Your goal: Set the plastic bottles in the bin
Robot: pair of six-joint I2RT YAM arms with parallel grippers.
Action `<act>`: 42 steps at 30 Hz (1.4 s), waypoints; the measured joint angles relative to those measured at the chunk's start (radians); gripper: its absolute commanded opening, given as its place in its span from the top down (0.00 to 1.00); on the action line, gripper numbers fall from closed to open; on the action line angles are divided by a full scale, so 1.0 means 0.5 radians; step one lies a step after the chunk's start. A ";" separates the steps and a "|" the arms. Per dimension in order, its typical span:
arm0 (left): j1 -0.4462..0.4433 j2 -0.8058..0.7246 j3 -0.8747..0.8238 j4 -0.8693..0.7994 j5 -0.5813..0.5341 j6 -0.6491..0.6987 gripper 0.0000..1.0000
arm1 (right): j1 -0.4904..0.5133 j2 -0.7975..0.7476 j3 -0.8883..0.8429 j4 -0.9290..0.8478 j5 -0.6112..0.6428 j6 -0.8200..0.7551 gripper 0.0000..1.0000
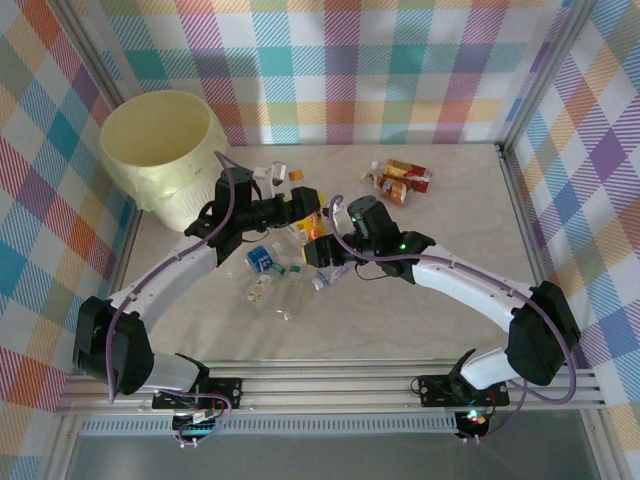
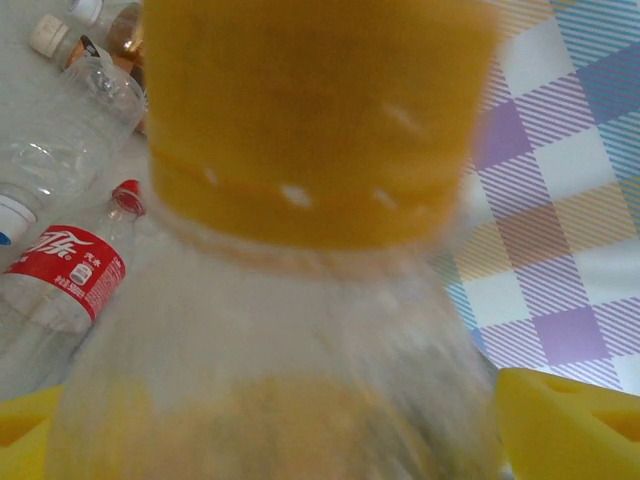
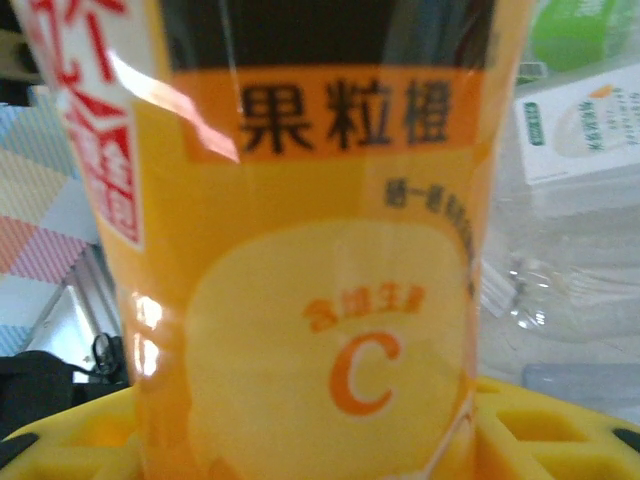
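Bottle point(image 3: 320, 300) handover
The right gripper point(image 3: 310, 440) clamped it; the left gripper point(image 2: 300, 440) straddled its neck, grip unclear, likely because the bin point(image 1: 170, 185) stood left.

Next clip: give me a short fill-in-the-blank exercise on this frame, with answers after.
1. The bin stands at the far ___ corner of the table.
2. In the left wrist view, the small bottle with white script on its label has a ___ cap.
3. In the right wrist view, the big letter on the orange-labelled bottle is ___.
Answers: left; red; C.
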 measured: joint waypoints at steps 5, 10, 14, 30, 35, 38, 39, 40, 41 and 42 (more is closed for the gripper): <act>-0.002 0.023 0.016 -0.050 -0.018 0.027 0.30 | 0.002 0.005 0.002 0.014 -0.108 0.013 0.63; -0.009 0.026 0.021 -0.087 -0.069 0.047 0.40 | 0.002 0.025 0.005 0.011 -0.130 0.027 0.62; -0.026 0.025 0.021 -0.079 -0.135 0.035 0.43 | -0.005 0.033 0.027 -0.018 -0.129 0.033 0.54; -0.063 0.000 0.003 -0.200 -0.544 0.127 0.47 | -0.004 0.015 0.063 -0.163 0.077 -0.014 0.00; -0.061 -0.033 0.005 -0.301 -0.710 0.191 0.47 | -0.004 -0.101 0.050 -0.190 0.224 -0.056 0.00; -0.037 -0.071 0.016 -0.347 -0.785 0.215 0.48 | -0.004 -0.208 0.010 -0.180 0.349 -0.069 0.00; -0.030 -0.086 0.027 -0.363 -0.812 0.222 0.48 | -0.004 -0.242 -0.009 -0.172 0.393 -0.069 0.00; -0.021 -0.098 0.043 -0.383 -0.838 0.229 0.48 | -0.004 -0.275 -0.030 -0.159 0.433 -0.069 0.00; -0.006 -0.113 0.066 -0.409 -0.870 0.243 0.48 | -0.004 -0.311 -0.053 -0.147 0.484 -0.069 0.00; 0.011 -0.130 0.089 -0.426 -0.906 0.260 0.48 | -0.004 -0.344 -0.074 -0.142 0.534 -0.069 0.00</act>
